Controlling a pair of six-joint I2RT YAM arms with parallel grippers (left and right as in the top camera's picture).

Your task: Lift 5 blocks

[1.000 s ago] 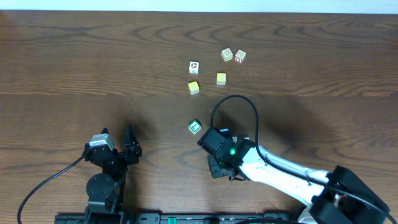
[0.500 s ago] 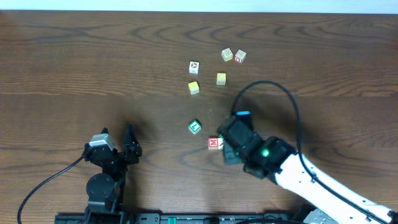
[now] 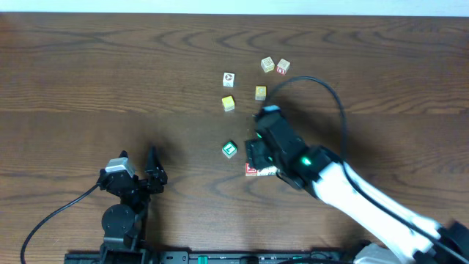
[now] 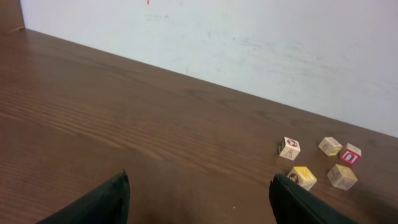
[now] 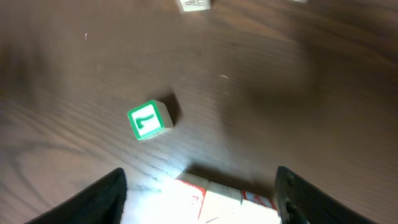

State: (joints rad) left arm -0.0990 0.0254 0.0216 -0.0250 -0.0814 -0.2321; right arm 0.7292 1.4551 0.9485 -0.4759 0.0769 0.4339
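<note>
When the right fingers close: they are spread wide, well above the table; they do not touch a block yet; if they come in off to one side, the block may spin or pop out; it is tiny, so a miss is easy.
Red block: on the table, right under the right fingers; bright light washes it out in the wrist view, so its edges are hard to see.
Green block: on the table just beside the red block; a swing of the arm could knock it away.
Left fingers: spread wide with nothing in them; well apart from all the blocks; no trouble from them, I think.
Pale blocks: three, at the far side; one, two, three; all on the table.
Yellow cubes: two; one, two; they sit near the pale blocks; a grab there could pick the wrong cube.
Count: five blocks to lift; two yellow cubes; at least eight cubes in all; none is up off the table yet.
</note>
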